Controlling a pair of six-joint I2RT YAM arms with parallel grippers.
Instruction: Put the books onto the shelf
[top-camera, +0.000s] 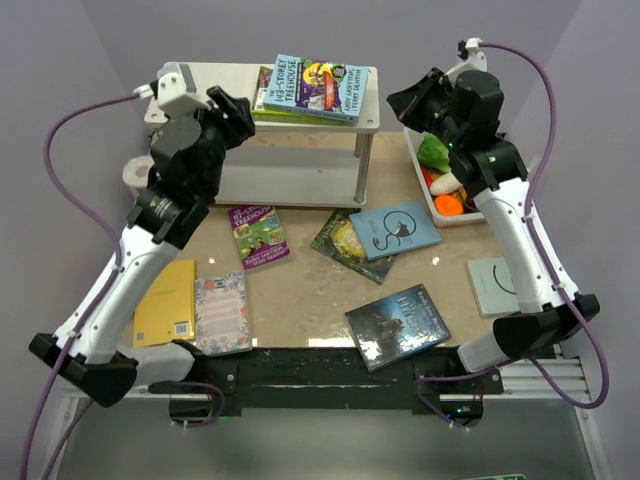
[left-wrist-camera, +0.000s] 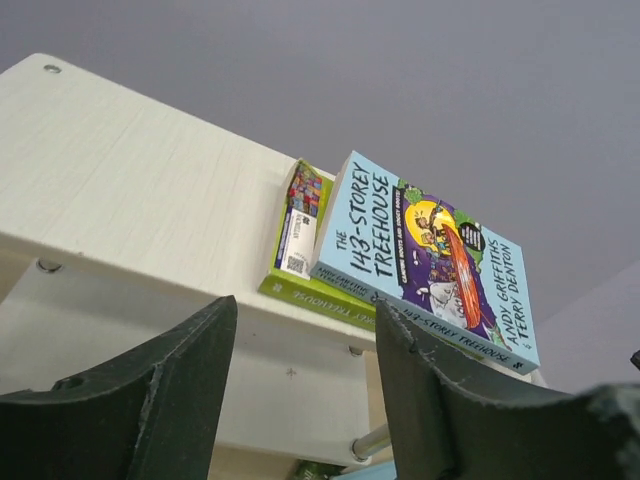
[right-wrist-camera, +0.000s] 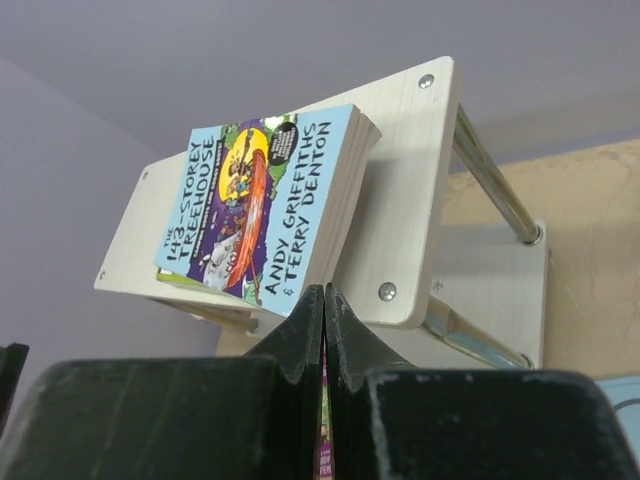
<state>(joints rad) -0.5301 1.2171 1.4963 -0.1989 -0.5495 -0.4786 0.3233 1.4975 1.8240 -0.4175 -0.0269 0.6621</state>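
Note:
The shelf (top-camera: 215, 82) stands at the back of the table, with a light-blue book (top-camera: 318, 88) stacked on a lime-green book (left-wrist-camera: 300, 292) on its top board. My left gripper (top-camera: 236, 108) hovers at the shelf's left half, open and empty; in the left wrist view it (left-wrist-camera: 305, 312) looks down onto the top board. My right gripper (top-camera: 408, 104) is off the shelf's right end, shut on nothing (right-wrist-camera: 323, 292). On the table lie purple (top-camera: 260, 237), dark green (top-camera: 340, 245), pale blue (top-camera: 396, 230), dark grey (top-camera: 397, 325), yellow (top-camera: 166, 303), pink floral (top-camera: 221, 312) and grey-green (top-camera: 495, 285) books.
A white basket (top-camera: 428, 200) of vegetables sits right of the shelf, under the right arm. A white roll (top-camera: 134, 172) lies by the shelf's left leg. The shelf's lower board (top-camera: 290, 180) holds nothing I can see. Purple walls close in on both sides.

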